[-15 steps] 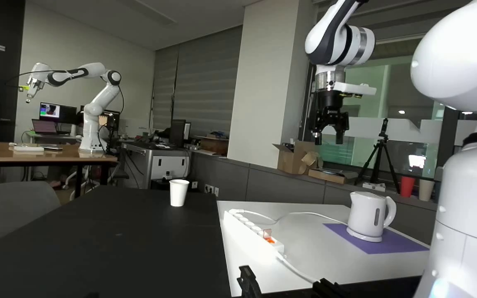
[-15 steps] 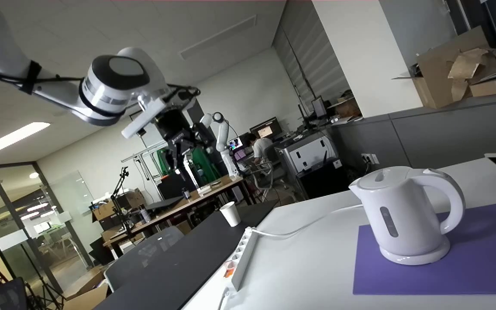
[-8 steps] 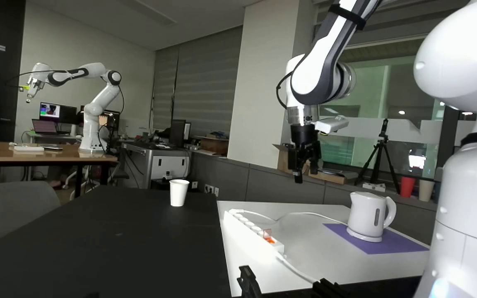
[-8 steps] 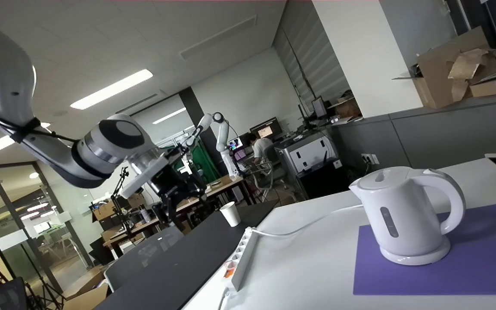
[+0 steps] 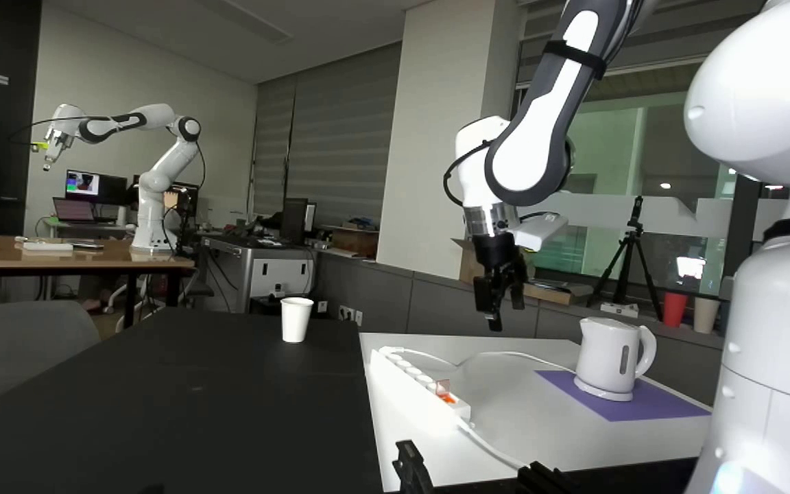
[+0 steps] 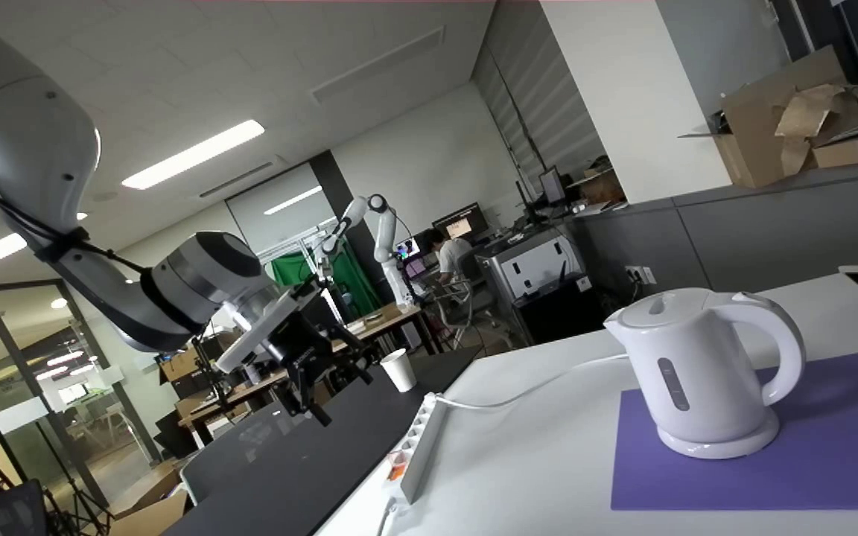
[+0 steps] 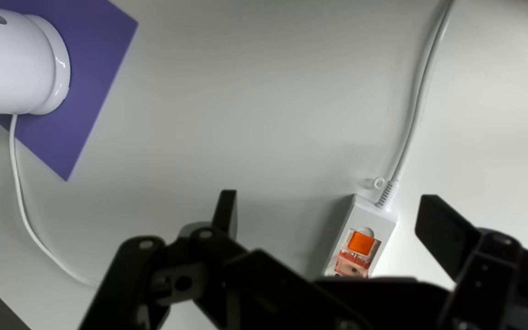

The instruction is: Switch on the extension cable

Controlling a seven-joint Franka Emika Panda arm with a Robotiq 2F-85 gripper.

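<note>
The extension cable is a long white power strip on the white table, also in an exterior view and partly in the wrist view. Its orange switch is near the corded end, with a clear reddish flap raised beside it; the switch shows in both exterior views. My gripper hangs tilted in the air above the strip, apart from it. In the wrist view my gripper is open and empty, its fingers either side of the strip's switch end; the gripper body hides the strip's rest.
A white kettle stands on a purple mat; its thin cord runs to the strip's far end. A white paper cup stands on the black table beside the white one.
My gripper has come down from high above the table and moved sideways towards the strip, and it is now more tilted. The strip and kettle have not moved.
</note>
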